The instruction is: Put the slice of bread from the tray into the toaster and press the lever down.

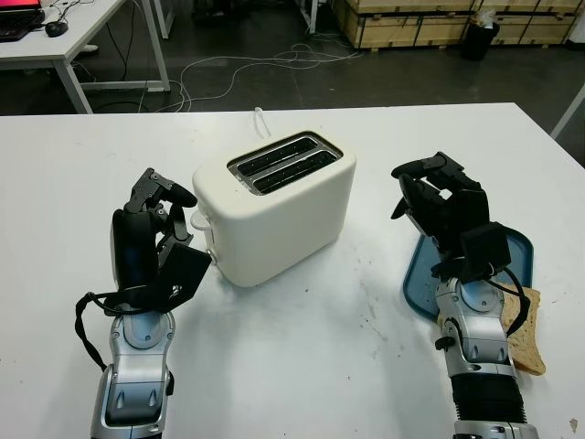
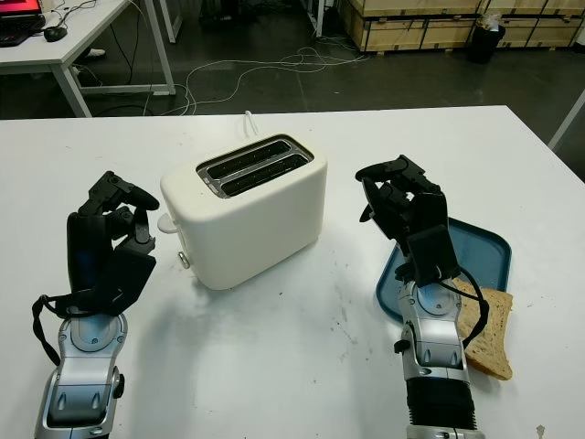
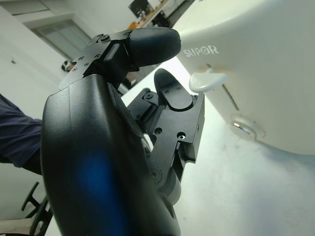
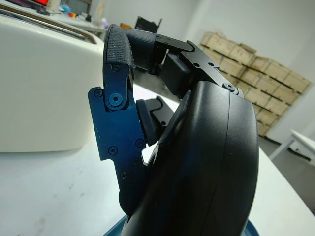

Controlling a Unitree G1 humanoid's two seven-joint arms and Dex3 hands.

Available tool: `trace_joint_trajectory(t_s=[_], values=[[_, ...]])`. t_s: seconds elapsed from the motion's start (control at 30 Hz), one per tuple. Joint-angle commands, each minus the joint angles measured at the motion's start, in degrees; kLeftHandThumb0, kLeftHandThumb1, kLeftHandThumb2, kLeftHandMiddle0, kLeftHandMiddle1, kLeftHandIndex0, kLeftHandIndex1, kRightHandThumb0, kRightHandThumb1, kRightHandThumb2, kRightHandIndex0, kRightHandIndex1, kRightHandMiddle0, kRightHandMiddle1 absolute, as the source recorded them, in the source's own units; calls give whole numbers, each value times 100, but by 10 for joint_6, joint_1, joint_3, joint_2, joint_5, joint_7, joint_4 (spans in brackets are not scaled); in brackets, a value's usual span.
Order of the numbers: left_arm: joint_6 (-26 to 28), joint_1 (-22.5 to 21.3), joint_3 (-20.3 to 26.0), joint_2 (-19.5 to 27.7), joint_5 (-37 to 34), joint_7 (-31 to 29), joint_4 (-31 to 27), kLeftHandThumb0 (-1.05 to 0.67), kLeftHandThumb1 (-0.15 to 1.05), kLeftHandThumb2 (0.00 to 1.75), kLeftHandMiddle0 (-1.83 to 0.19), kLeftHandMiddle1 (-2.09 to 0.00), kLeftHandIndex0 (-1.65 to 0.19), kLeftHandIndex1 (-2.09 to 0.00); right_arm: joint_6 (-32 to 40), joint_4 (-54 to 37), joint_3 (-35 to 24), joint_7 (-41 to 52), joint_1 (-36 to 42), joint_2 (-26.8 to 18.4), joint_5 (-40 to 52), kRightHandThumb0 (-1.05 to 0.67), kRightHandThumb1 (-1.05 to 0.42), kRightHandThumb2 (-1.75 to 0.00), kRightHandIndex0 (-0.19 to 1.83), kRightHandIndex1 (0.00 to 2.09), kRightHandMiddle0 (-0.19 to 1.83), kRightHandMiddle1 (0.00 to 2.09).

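A cream two-slot toaster (image 1: 274,206) stands mid-table, both slots empty, its lever (image 3: 206,79) up on the end facing my left hand. The blue tray (image 1: 516,247) lies to the toaster's right. A slice of bread (image 1: 530,334) lies at the tray's near corner, partly over its rim. My left hand (image 1: 169,210) is upright just left of the toaster, close to the lever without touching it, closed and holding nothing. My right hand (image 1: 425,187) is raised over the tray's left edge, nearly closed and empty; its forearm hides part of the bread.
The white table (image 1: 302,366) has free room in front of the toaster. A white cord (image 1: 260,119) runs off behind the toaster. Past the far edge are a dark floor with cables, another desk (image 1: 64,37) and stacked boxes. A dark sleeve (image 3: 15,142) shows beside my left hand.
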Motion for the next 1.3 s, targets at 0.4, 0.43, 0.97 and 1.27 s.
trace_joint_trajectory(t_s=[0.4,0.43,0.97,1.27], values=[[-14,-1,5,3,-9,1,1,5,92,81,-97,-175,-50,-175,-29,3,8,10,1,-10,-10,-38,-92,-29,83,175,75,148],[-15,-1,5,3,-10,1,2,5,92,81,-98,-175,-50,-175,-49,9,9,17,4,-19,-17,-38,-92,-30,81,175,72,149],[-7,-6,5,6,-3,3,0,5,92,79,-96,-175,-49,-175,-464,166,-67,-33,115,-341,-261,-46,-90,0,53,115,70,54],[-7,-4,8,7,-3,3,1,5,92,78,-94,-175,-48,-175,-566,313,-57,-226,69,-483,-461,-55,-88,0,42,49,48,0]])
